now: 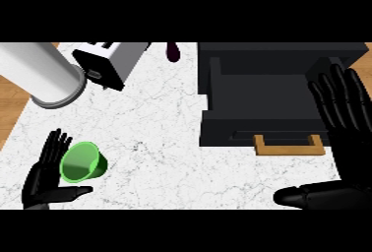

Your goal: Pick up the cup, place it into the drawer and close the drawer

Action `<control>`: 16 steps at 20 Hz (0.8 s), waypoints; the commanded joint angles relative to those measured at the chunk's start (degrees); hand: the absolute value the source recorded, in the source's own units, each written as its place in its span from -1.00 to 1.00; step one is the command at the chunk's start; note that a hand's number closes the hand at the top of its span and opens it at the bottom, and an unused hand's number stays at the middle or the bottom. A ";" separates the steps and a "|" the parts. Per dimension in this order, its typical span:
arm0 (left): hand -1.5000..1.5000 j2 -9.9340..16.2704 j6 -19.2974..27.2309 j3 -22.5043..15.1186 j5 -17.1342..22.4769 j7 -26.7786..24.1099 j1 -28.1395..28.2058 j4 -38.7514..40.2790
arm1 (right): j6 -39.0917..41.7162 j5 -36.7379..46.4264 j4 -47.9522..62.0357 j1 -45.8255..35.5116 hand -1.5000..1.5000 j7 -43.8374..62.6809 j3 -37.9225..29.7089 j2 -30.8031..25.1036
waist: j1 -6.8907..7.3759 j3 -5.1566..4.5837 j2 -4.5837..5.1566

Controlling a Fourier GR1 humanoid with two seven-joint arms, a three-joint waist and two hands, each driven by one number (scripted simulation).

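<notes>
While standing upright at lower left on white marble counter [160, 128], green cup [84, 162] beside left hand [45, 183], fingers straight; right hand [335, 113] released over open drawer [251, 106]; wood floor [9, 101] at left.

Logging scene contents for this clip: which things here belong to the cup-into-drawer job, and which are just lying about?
Job:
- green cup, upright by the left hand
- dark drawer, open, with wooden handle
- right hand, open beside the drawer

Lying about:
- white cylinder
- toaster
- dark purple object at the counter's far edge
</notes>
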 commanded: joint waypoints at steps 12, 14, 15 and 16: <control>-1.00 2.10 -3.09 -1.38 -0.20 -7.88 -7.84 14.62 | 2.94 -3.23 -2.84 3.29 -1.00 -0.26 -2.23 -1.70 | -0.24 -0.01 -0.01; -1.00 3.58 -4.90 -0.74 -0.63 -12.73 -8.14 20.78 | -0.52 2.39 0.54 1.30 -1.00 -1.61 2.52 1.97 | -0.19 -0.06 0.10; -1.00 1.65 -3.33 -1.07 0.71 -8.05 -8.80 17.15 | 1.52 -2.47 -4.41 3.88 -1.00 0.62 -0.93 -0.28 | -0.23 -0.02 -0.02; -1.00 1.30 -3.87 -1.60 -0.94 -14.00 -7.78 21.22 | 0.19 -0.13 -1.90 -1.06 -1.00 2.20 0.14 -0.52 | -0.22 -0.07 0.10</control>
